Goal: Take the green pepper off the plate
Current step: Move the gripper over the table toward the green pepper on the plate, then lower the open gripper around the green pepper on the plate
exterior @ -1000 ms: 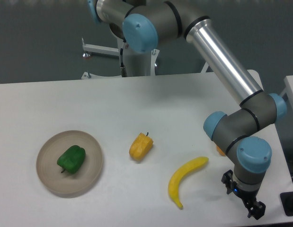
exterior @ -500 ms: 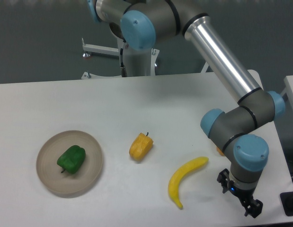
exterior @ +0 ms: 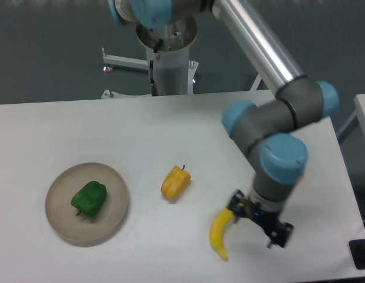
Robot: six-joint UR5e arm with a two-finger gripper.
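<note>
On the plate (exterior: 114, 184) at the table's left, green pepper (exterior: 89, 198) lies slightly left of the plate's centre, untouched, stem end toward the lower left. Plate is round, beige-grey, raised rim, sits flat on the white table (exterior: 170, 130). Right of the plate, apart from it: yellow-orange pepper (exterior: 175, 183), lying on its side, dark stem pointing up. Further right and lower: banana (exterior: 218, 232), its upper end hidden behind the arm's wrist. Gripper (exterior: 275, 234) hangs well above the right front of the table, over or beside the banana's upper end, well apart from the green pepper and the plate. Fingers are small and dark; they are spread wide open, nothing seen held. Arm (exterior: 270, 127) reaches in from the top, grey links, blue joint caps.
</note>
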